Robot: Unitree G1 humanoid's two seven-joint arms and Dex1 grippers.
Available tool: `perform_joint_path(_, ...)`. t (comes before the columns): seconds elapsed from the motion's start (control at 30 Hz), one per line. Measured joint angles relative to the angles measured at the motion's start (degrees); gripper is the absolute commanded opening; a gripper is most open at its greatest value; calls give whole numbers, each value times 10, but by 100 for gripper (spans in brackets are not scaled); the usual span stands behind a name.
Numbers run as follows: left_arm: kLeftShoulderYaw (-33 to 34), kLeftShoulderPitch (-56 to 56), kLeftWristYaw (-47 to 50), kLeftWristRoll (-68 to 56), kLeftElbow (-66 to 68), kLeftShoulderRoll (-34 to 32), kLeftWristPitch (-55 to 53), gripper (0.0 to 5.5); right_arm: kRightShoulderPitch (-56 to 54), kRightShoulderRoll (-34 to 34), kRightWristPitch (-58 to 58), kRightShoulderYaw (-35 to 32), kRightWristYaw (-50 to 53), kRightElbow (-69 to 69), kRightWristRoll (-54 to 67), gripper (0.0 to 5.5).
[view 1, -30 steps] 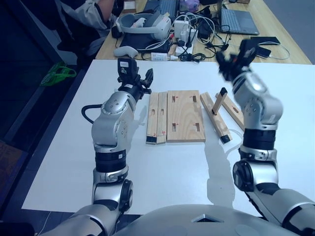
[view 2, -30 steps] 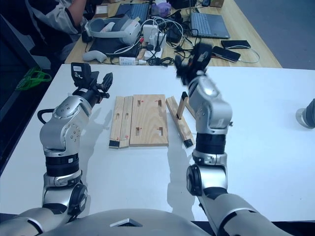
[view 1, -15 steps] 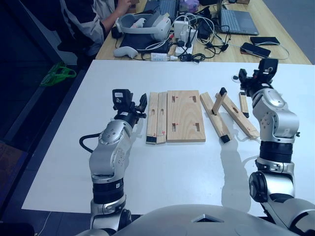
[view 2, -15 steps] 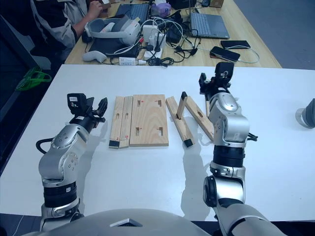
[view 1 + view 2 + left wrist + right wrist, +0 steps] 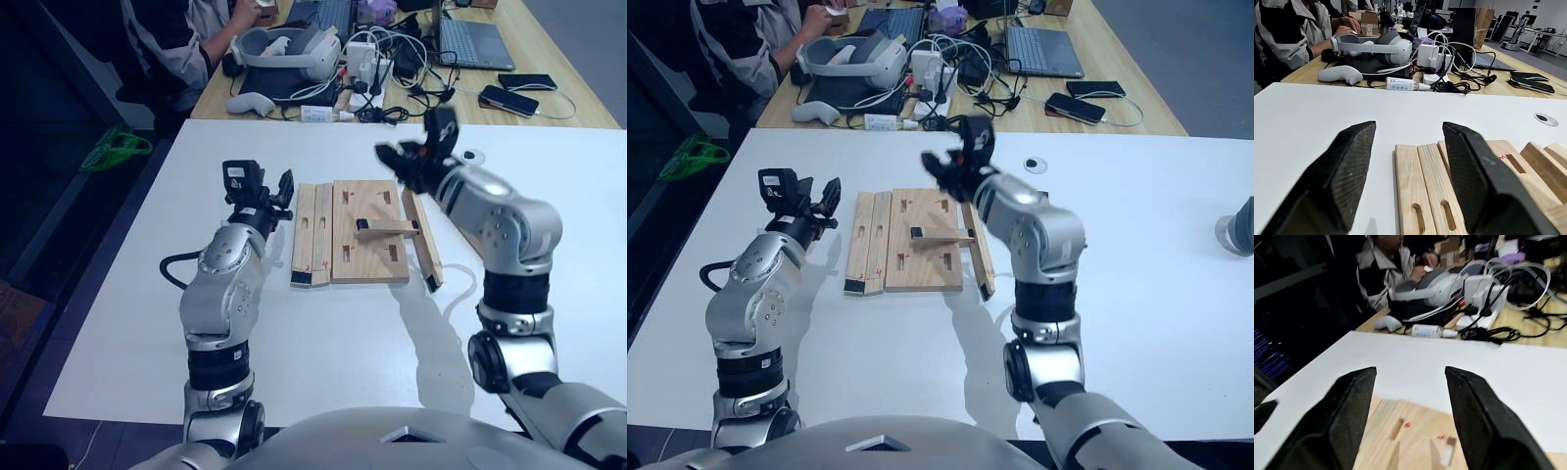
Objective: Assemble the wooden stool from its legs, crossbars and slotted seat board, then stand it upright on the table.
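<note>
On table [image 5: 323, 333]: crossbar [image 5: 390, 230] lying across slotted seat board [image 5: 369, 268].

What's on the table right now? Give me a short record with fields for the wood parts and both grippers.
seat board: flat, mid-table, slots up
slats: two, side by side, beside the board's left edge
short bar: lying across the board, one end at the leg
leg: along the board's right edge
left gripper: jaws open, left of the slats
right gripper: jaws open, above the board's far edge
</note>
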State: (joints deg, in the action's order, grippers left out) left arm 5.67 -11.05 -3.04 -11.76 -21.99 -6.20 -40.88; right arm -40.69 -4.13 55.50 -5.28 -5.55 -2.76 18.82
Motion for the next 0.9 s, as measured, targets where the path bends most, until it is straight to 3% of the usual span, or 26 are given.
perform_joint_path(0.07,0,-2,1,0,2,0,0,253,-31,-13,-2,2,40,76,-40,263)
perform_joint_path(0.27,0,-8,3,-2,3,2,0,253,-103,1,26,-5,76,260,-74,362)
perform_joint_path(0.5,-2,-17,4,-2,8,4,0,253,-148,13,40,-77,136,423,-75,362)
perform_joint_path(0.8,-8,-22,3,-2,14,6,0,253,-166,8,25,-131,132,543,-56,362)
perform_joint_path(0.9,-8,-23,3,-2,15,7,0,253,-170,5,13,-142,128,566,-50,318)
